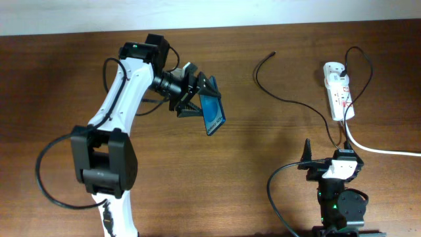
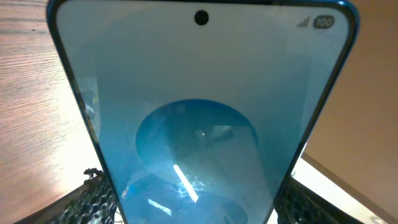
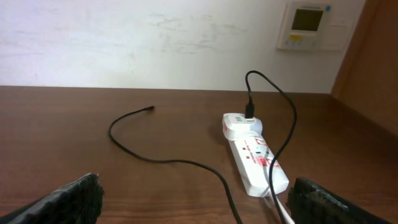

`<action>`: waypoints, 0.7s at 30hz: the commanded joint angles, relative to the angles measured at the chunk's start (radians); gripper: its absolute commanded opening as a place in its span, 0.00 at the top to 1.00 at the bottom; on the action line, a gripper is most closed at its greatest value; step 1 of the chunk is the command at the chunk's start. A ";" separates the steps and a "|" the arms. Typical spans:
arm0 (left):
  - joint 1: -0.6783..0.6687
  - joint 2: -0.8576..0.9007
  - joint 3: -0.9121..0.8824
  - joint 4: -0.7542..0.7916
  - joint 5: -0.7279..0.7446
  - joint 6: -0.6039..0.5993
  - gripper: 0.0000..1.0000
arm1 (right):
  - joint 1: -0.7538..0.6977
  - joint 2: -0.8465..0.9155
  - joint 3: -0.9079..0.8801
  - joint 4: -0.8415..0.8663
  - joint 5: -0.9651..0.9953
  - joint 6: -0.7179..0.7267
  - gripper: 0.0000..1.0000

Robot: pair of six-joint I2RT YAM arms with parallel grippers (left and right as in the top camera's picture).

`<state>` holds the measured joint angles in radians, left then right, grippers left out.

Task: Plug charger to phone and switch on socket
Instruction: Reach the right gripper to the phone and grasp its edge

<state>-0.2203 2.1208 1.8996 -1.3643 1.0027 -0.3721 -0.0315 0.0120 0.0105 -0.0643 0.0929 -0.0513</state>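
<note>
The left gripper (image 1: 197,97) clamps the phone (image 1: 214,113) at upper centre. In its wrist view the screen fills the middle of the frame, with the table showing beside it. The right gripper (image 3: 199,205) gapes wide at lower right, holding nothing. The socket (image 1: 339,92) lies at upper right with the charger (image 1: 289,99) adapter plugged into it, and the plug tip lies loose on the table (image 1: 52,79). The socket's switch position is too small to make out.
</note>
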 commanded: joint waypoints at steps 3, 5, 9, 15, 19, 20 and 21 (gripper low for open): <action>0.002 0.043 0.015 0.021 0.127 -0.009 0.47 | 0.006 -0.006 -0.005 -0.007 -0.190 0.030 0.01; 0.002 0.045 0.015 0.021 0.131 -0.009 0.48 | 0.006 -0.006 -0.005 -0.001 -0.252 0.184 0.01; 0.011 0.045 0.015 0.030 0.131 -0.010 0.47 | 0.006 -0.006 -0.005 0.008 -0.355 0.694 0.01; 0.015 0.045 0.015 0.037 0.138 -0.009 0.49 | 0.006 -0.006 -0.005 0.016 -0.373 0.707 0.01; 0.015 0.045 0.015 0.040 0.153 -0.009 0.48 | 0.006 -0.006 0.015 0.015 -0.427 0.707 0.02; 0.015 0.045 0.015 0.040 0.153 -0.009 0.48 | 0.006 -0.006 0.046 0.008 -0.447 0.707 0.02; 0.016 0.045 0.015 0.040 0.153 -0.009 0.48 | 0.006 -0.005 0.080 -0.016 -0.452 0.707 0.02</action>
<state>-0.2108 2.1586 1.8996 -1.3258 1.0973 -0.3759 -0.0315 0.0120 0.0158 -0.0536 -0.3054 0.6502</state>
